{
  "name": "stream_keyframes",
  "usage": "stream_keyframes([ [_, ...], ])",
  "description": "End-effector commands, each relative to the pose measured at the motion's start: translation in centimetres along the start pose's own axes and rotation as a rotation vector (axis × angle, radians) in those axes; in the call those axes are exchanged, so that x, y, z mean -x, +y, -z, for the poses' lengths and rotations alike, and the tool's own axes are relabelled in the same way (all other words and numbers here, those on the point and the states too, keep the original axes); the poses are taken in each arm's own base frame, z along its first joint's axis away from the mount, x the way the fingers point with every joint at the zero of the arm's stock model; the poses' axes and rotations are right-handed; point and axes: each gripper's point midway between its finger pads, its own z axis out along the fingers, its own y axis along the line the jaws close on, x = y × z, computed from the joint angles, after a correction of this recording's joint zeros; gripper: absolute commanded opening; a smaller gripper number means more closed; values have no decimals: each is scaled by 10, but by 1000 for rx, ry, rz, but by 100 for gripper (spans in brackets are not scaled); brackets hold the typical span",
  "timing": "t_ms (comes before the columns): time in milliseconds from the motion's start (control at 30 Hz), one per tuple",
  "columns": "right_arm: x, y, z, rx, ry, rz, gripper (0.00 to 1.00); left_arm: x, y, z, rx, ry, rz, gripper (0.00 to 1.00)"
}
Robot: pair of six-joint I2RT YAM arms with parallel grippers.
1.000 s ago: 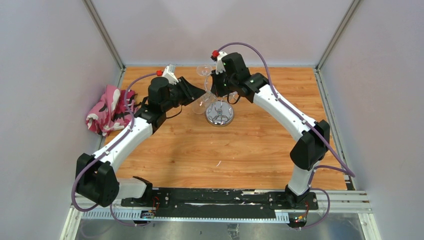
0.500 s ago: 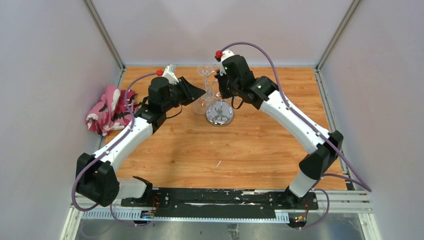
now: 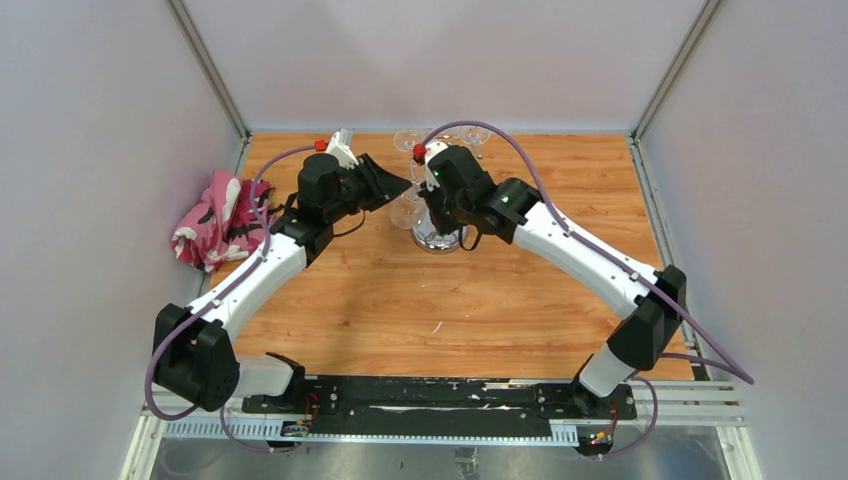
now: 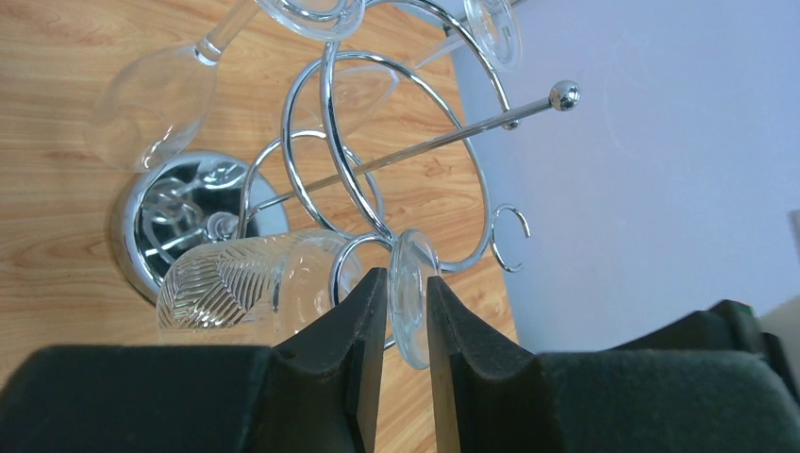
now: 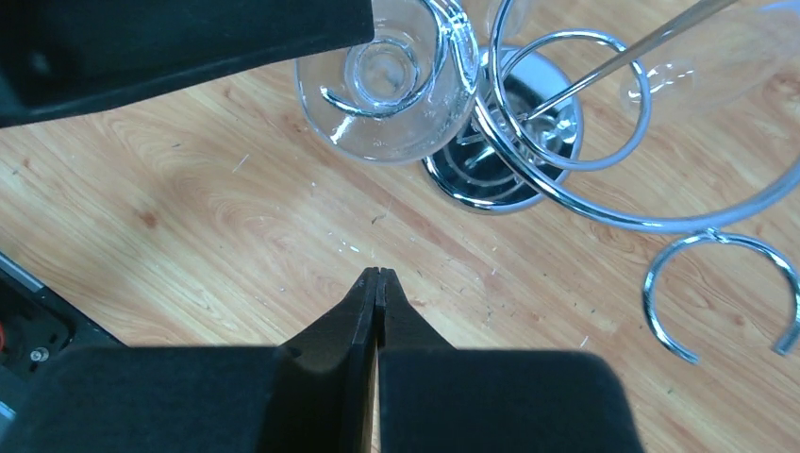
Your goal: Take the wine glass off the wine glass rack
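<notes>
**Three views of one wine glass rack.** The whole table (image 3: 380, 300) is taken in by the fixed top camera from high above and behind the arm bases. It is tilted down and forward, at the farthest range of the three. The left wrist camera is set just behind the left gripper (image 4: 404, 283) and aimed along its fingers at close range, with the wine glass rack (image 4: 141, 217) ahead of the tips. From behind the right gripper (image 5: 377, 274), the right wrist view is pointed steeply down at the boards, the rack lying beyond the tips. The rack's mirrored base and the wine glass (image 4: 236, 288) are shared by both wrist views; the rack is shared by all three.
</notes>
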Motion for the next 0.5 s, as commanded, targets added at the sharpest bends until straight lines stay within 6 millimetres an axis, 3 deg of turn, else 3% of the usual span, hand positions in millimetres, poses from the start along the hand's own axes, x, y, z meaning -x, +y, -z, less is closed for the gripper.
stream_keyframes([
  [0,-8,6,-12,7,33,21,0,1,-17,0,-67,-3,-34,26],
  [467,23,-7,-42,-30,-6,-7,0,-7,-12,1,-64,18,-36,26],
])
